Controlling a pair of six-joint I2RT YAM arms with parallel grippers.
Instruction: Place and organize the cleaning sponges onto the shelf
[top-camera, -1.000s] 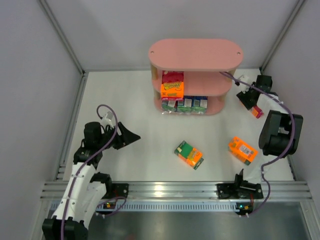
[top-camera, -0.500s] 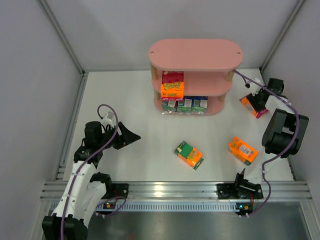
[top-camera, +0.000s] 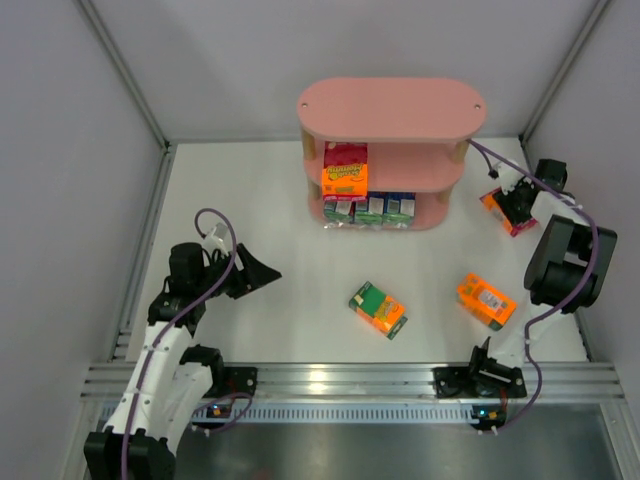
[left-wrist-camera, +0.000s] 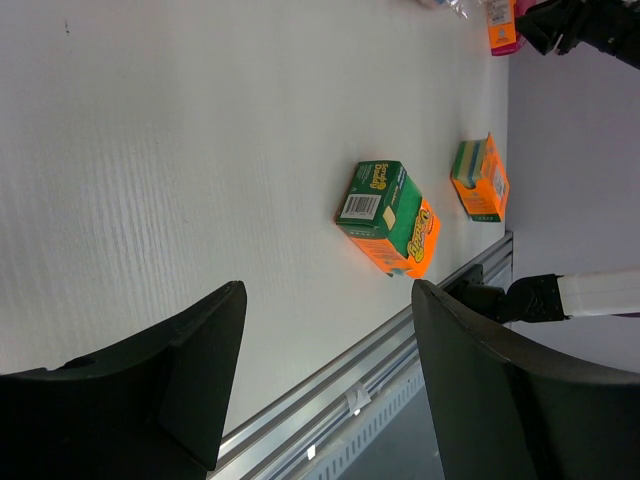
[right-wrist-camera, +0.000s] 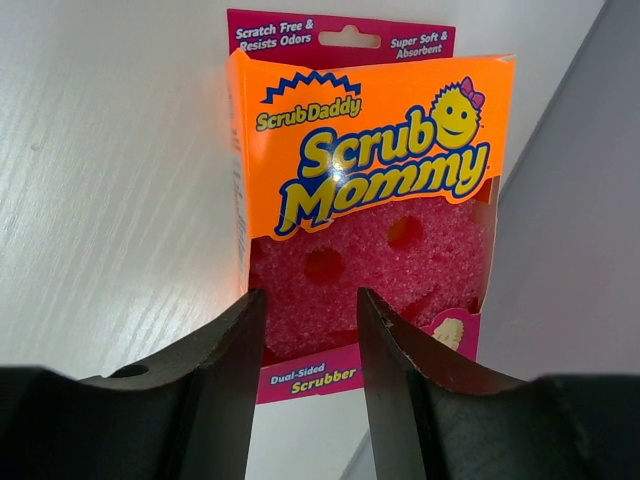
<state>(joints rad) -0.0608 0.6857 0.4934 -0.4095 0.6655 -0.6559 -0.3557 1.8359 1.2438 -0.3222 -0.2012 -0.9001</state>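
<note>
Right gripper (top-camera: 515, 203) now sits farther right beside the shelf (top-camera: 390, 108), at a pink sponge pack (right-wrist-camera: 370, 190); we cannot tell its grip. Left gripper (left-wrist-camera: 328, 300) gapes wide.

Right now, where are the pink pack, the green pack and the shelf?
pink pack (right-wrist-camera: 370, 190): right wrist view, orange label.
green pack (top-camera: 378, 308): top view, top face.
shelf (top-camera: 390, 108): top view, bare top board.

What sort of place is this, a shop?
Probably a robot test booth: bare grey walls around a white table, a left arm and right arm bolted to a metal rail, and a pink shelf holding sponge packs as practice items.
</note>
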